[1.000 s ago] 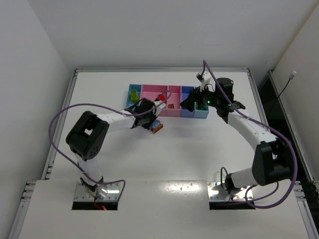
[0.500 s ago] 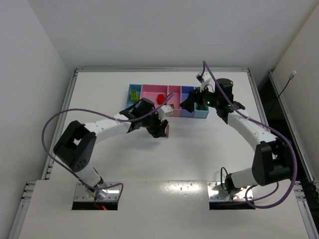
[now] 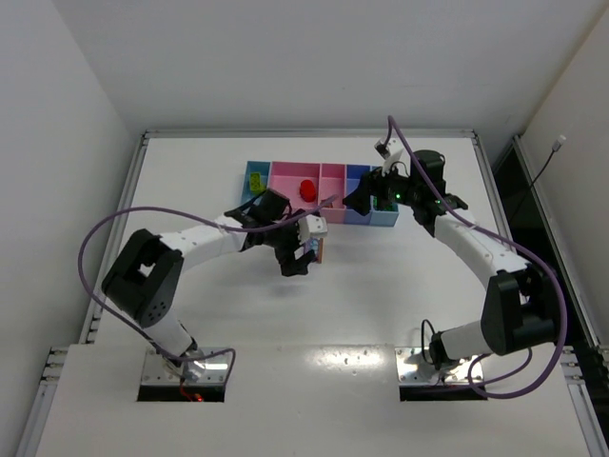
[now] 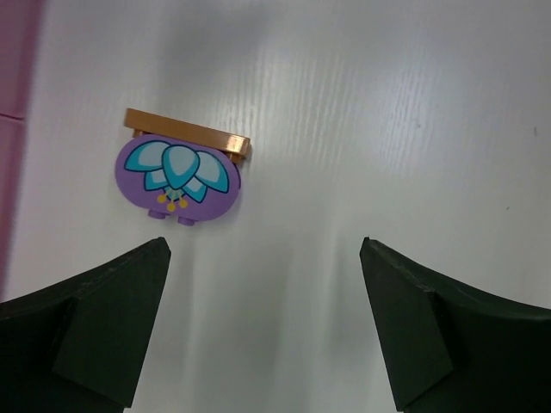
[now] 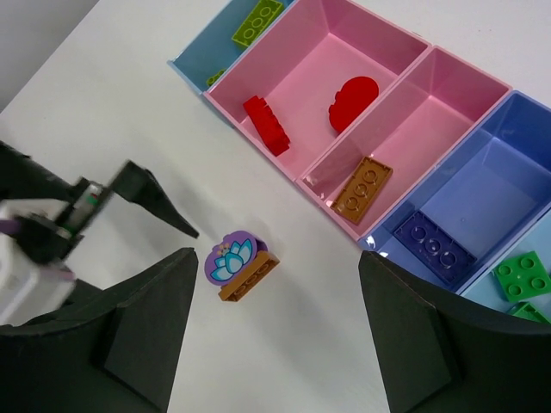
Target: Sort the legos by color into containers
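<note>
While left fingers [image 4: 95,327] and right fingers [image 5: 129,335] stand spread, a careless sweep could knock the loose purple brick [image 4: 176,176] away.

We have 3 views. The top camera sits high above and behind the arm bases [image 3: 186,367], which lie along the bottom of its frame. It looks down over the whole desk [image 3: 381,286], and we see the containers [image 3: 284,181] small at upper centre. The left wrist camera hangs close over the desk, facing down at a slant. Its own left hand [image 4: 263,245] fills the 2 lower corners, and a purple lego [image 4: 176,172] lies at upper left. The right wrist camera looks down from higher up, with the right hand [image 5: 277,254] in its lower corners and the containers across the upper right. Both wrist views share that purple lego and the desk around it, and the top view takes in both.
</note>
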Controlling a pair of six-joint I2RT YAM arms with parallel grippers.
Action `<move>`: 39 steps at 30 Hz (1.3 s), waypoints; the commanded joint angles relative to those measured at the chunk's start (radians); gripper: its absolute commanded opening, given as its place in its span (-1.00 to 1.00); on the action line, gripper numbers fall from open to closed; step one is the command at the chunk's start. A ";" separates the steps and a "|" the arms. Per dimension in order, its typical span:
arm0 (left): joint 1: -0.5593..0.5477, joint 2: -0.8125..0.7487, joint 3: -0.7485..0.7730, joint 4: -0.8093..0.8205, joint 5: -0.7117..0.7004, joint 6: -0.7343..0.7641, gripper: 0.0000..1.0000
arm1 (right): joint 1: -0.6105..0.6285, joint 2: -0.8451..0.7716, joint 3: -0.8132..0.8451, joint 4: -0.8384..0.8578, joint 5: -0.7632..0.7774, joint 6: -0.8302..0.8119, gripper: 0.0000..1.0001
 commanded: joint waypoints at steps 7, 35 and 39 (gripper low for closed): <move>0.033 0.200 0.195 -0.077 0.030 0.332 1.00 | -0.014 -0.005 0.000 0.028 -0.001 -0.010 0.57; 0.013 0.323 0.312 -0.101 0.031 0.360 1.00 | -0.063 0.014 -0.027 0.053 0.055 0.036 0.57; -0.006 0.345 0.341 -0.163 0.031 0.378 1.00 | -0.072 0.023 -0.027 0.053 0.045 0.036 0.57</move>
